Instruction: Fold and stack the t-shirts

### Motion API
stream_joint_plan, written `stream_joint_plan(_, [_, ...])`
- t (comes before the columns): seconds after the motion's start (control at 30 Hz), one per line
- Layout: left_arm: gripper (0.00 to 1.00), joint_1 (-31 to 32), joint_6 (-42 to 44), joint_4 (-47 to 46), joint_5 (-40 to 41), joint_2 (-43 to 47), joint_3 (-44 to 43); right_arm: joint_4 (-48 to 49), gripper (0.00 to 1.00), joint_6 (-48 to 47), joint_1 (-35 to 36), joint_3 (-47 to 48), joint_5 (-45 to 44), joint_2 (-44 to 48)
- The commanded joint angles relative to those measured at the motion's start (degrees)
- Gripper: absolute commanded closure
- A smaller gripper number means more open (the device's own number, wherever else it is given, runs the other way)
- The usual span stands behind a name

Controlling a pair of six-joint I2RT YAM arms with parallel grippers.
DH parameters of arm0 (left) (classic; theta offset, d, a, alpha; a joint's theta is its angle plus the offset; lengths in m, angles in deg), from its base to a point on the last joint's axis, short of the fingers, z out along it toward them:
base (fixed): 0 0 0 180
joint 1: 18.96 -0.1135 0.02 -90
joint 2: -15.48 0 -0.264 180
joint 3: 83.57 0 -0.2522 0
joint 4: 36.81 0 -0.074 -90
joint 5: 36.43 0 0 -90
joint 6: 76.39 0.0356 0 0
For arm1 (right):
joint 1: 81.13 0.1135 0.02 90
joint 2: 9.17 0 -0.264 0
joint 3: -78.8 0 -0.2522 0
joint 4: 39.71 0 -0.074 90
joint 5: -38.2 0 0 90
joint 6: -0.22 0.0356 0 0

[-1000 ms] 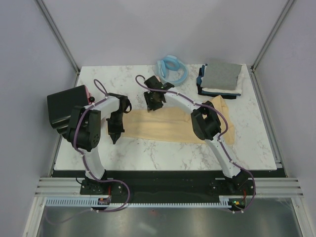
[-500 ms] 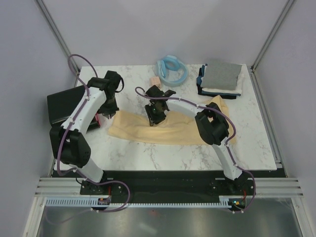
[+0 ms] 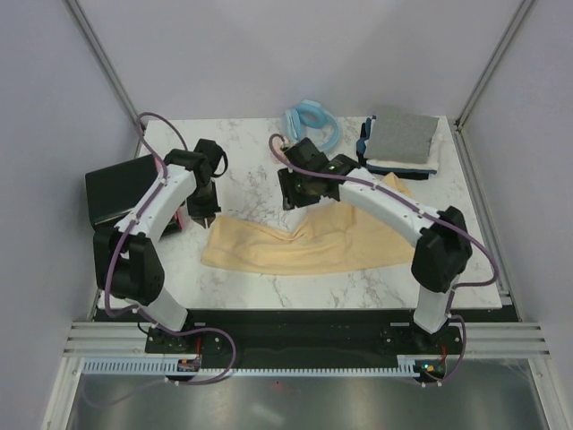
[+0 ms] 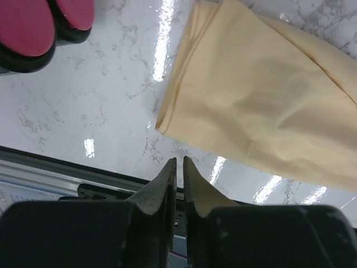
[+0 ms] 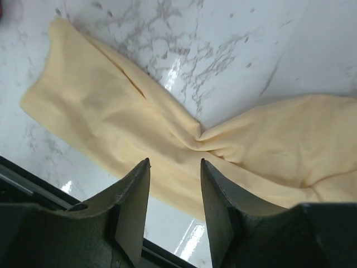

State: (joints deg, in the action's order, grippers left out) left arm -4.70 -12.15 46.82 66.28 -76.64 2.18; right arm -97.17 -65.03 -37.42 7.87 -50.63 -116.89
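The pale yellow-cream t-shirt lies folded into a long strip across the middle of the table, pinched into a crease near its centre. My left gripper hangs just beyond the strip's left end; its fingertips stand a thin slit apart with nothing between them. My right gripper hovers over the strip's middle. In the right wrist view it is open and empty. The folded t-shirts are stacked at the back right: grey on top, white and dark navy below.
A black box with a pink-red side stands at the table's left edge, close to my left arm; its red face shows in the left wrist view. A light blue ring lies at the back centre.
My left arm swung back from the strip's left end and its jaws parted slightly. My right gripper moved up and slightly to the right and opened a little wider. The strip's left end shifted nearer.
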Motion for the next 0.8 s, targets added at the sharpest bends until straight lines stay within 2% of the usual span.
stream_joint_plan(0.0, [0.84, 2.87, 3.96, -1.75, -4.09, -2.01, 0.94, 0.73, 0.50, 1.17, -0.72, 1.64, -9.06, 7.43])
stream_joint_plan(0.1, [0.84, 4.89, 4.14, -1.93, -4.71, -5.78, 2.44, -4.09, 0.47, 3.89, -1.60, 1.28, -16.68, 9.90])
stream_joint_plan(0.2, [0.84, 6.65, 3.52, -3.15, -4.71, -10.43, 3.41, -8.85, 0.47, 7.32, -4.50, -3.71, -21.02, 12.26])
stream_joint_plan(0.37, [0.83, 7.18, 1.86, -9.03, -9.80, -12.56, 4.29, -6.13, 0.47, 9.26, -8.98, -18.65, -23.75, 18.68])
stream_joint_plan(0.53, [0.85, 7.10, 2.46, -10.19, -9.55, -17.91, 2.80, -0.95, 0.45, 12.51, -14.52, -30.59, -24.29, 20.71])
stream_joint_plan(0.77, [0.92, 7.10, 4.40, -9.58, -9.28, -20.99, 2.00, 1.08, 0.45, 14.09, -19.18, -35.63, -24.73, 17.20])
